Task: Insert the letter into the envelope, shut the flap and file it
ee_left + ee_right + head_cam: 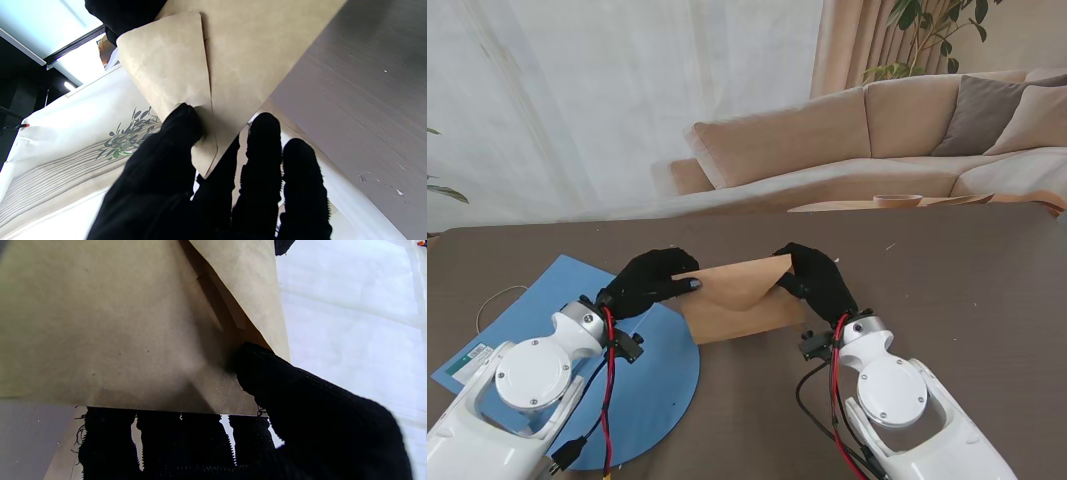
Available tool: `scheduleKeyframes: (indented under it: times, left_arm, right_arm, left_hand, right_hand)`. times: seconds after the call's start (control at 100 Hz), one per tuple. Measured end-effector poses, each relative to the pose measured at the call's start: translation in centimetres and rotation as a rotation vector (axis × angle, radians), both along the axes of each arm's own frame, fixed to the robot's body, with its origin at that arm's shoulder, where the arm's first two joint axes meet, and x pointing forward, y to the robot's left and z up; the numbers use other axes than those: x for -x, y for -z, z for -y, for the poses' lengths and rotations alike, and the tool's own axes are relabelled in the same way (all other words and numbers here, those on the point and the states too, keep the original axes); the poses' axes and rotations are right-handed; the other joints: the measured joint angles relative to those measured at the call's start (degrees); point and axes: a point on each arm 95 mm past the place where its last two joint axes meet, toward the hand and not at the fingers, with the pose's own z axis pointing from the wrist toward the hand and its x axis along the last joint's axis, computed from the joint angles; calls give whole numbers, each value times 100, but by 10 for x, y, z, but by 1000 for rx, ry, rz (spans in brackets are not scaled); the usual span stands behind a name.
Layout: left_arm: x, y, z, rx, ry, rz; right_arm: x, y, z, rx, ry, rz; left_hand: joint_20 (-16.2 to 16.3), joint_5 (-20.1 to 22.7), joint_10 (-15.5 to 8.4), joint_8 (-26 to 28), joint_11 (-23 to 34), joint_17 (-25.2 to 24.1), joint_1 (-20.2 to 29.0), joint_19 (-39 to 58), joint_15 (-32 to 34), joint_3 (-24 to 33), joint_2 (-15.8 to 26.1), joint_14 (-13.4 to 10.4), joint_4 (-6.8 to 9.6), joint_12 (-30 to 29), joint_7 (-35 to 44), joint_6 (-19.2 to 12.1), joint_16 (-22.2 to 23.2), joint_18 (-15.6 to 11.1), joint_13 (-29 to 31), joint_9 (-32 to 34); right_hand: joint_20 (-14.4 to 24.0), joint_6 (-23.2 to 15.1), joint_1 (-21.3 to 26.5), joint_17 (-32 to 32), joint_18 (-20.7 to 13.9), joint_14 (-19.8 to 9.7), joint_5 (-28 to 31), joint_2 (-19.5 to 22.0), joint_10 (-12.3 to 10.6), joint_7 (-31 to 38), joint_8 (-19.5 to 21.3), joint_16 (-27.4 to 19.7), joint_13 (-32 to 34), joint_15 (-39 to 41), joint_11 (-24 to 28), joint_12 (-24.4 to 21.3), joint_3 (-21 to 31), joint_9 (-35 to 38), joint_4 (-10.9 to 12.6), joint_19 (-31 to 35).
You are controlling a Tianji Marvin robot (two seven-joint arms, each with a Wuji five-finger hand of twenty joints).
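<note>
The brown envelope is in the air above the middle of the dark table, held between the two hands. Its triangular flap is lying folded down over the body, though in the right wrist view the flap is standing slightly away from the body, leaving a dark gap along the fold. Whether the letter is inside cannot be told. The left hand is pinching the envelope's left end, thumb pressing on the flap side while the other fingers are reaching behind the paper. The right hand is gripping the right end the same way, its thumb bearing on the face next to the fold and its fingers curling under the edge. Both hands are wearing black gloves, and the white forearms are rising from the near corners. On the left of the table, a blue sheet is lying partly under the mat, with a small card and a thin white cord beside it. Beyond the table, a beige sofa with grey cushions is standing before pale curtains, a leafy plant behind it.
</note>
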Motion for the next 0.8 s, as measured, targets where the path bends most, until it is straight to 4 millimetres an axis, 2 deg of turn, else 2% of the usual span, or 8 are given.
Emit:
scheduleKeyframes:
  times: [0.14, 0.19, 0.3, 0.33, 0.43, 0.49, 0.65, 0.8]
  left_arm:
    - [-3, 0, 0, 29, -35, 30]
    - [-3, -1, 0, 40, -47, 38]
    - [-6, -2, 1, 58, -73, 58]
    - [-6, -2, 1, 64, -83, 62]
    - [-8, -3, 2, 73, -107, 76]
    - [-9, -3, 2, 70, -109, 80]
    - [-8, -3, 4, 59, -101, 82]
    - [-5, -2, 6, 32, -57, 69]
  right_arm:
    - [2, -1, 1, -2, -26, -6]
    - [3, -1, 2, -9, -43, -14]
    - [5, -2, 4, -46, -121, -46]
    - [6, -2, 5, -52, -139, -52]
    - [9, -3, 9, -48, -184, -58]
    - [10, -3, 12, -42, -209, -62]
    - [9, -2, 15, -45, -207, -64]
    - [4, -3, 14, -28, -119, -49]
  left_hand:
    - [2, 17, 12, 476, 144, 44, -11, 137, 172, 143, -49, -11, -16, 158, -18, 0, 261, 92, 75, 0]
    - [4, 27, 13, 575, 154, 78, -30, 141, 208, 230, -57, -19, -128, 170, -45, 0, 286, 119, 137, 0]
    - [6, 75, 29, 790, 197, 139, -104, 146, 235, 380, -72, -26, -150, 241, -160, -1, 352, 185, 215, 0]
    - [7, 75, 63, 845, 211, 141, -106, 146, 235, 409, -72, -26, -200, 244, -179, -1, 360, 190, 215, 0]
    - [7, 75, 67, 857, 216, 141, -107, 147, 235, 433, -72, -26, -204, 251, -191, -1, 364, 194, 218, 0]
    - [7, 75, 68, 901, 217, 141, -107, 147, 235, 443, -72, -26, -212, 303, -200, -1, 366, 196, 219, 0]
    - [7, 75, 69, 973, 217, 143, -109, 147, 235, 450, -72, -26, -212, 308, -233, -1, 412, 198, 272, 0]
    - [8, 75, 69, 985, 217, 152, -109, 147, 235, 453, -72, -26, -213, 308, -241, -1, 417, 198, 272, 0]
  right_hand:
    - [-121, 93, -27, -425, -28, -1, -302, 4, -76, -658, -483, -164, -537, -693, -443, -391, 11, -527, 58, -343]
    - [-123, 143, -101, -591, -91, -2, -450, 15, -113, -1090, -486, -229, -691, -929, -540, -504, 20, -869, 122, -467]
    - [-124, 202, -332, -966, -235, -16, -881, 156, -270, -1826, 157, -236, -1268, -1196, -556, -570, 102, -1655, 484, -674]
    - [-125, 202, -380, -1042, -295, -22, -1026, 157, -298, -1881, 225, -235, -1378, -1243, -555, -567, 88, -1826, 472, -724]
    - [-125, 203, -421, -1232, -369, -62, -1389, 145, -412, -1996, 244, -238, -1700, -1340, -501, -543, 88, -2291, 475, -819]
    - [-125, 203, -493, -1285, -372, -91, -1448, 58, -436, -2006, 245, -236, -1768, -1351, -541, -565, 108, -2337, 475, -874]
    - [-125, 203, -1224, -1268, -376, -99, -1418, -220, -438, -2006, 296, -236, -1821, -1339, -466, -489, -160, -2302, 476, -882]
    - [-113, 204, -1450, -1018, -364, -101, -921, -225, -416, -1925, 350, -235, -1580, -1192, -357, -447, -255, -1841, 437, -872]
